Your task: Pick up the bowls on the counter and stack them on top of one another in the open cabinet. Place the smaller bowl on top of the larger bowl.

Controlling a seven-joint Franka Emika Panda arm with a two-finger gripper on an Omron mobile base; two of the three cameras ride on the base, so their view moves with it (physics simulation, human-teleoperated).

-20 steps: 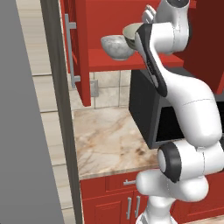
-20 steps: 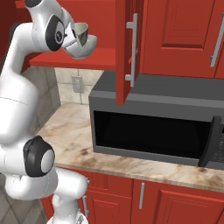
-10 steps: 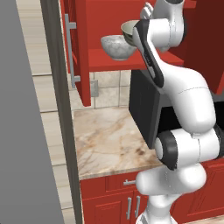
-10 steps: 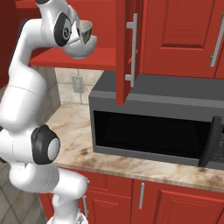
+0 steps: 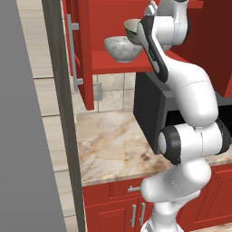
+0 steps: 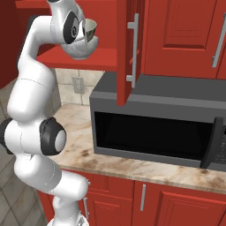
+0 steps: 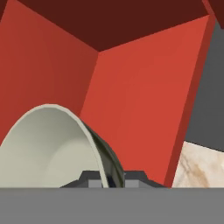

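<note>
The open cabinet [image 5: 136, 27] hangs above the worktop [image 5: 118, 145], its door [image 5: 79, 50] swung out toward the left base camera with the long bar handle [image 5: 71, 50] on its edge. A black microwave [image 6: 154, 128] sits on the worktop under the closed cabinets, its top just below the red shelf [image 5: 122, 63]. The stone in front of it lies bare to the flat front edge. The arm reaches steeply upward, its wrist level with the shelf opening. The larger bowl [image 5: 122, 49] stands upright on the shelf near its front lip. The smaller bowl [image 5: 132, 31] hangs tilted just above and in front of it — apart from it. The tool [image 7: 108, 180] is narrowly closed on that bowl's rim.
</note>
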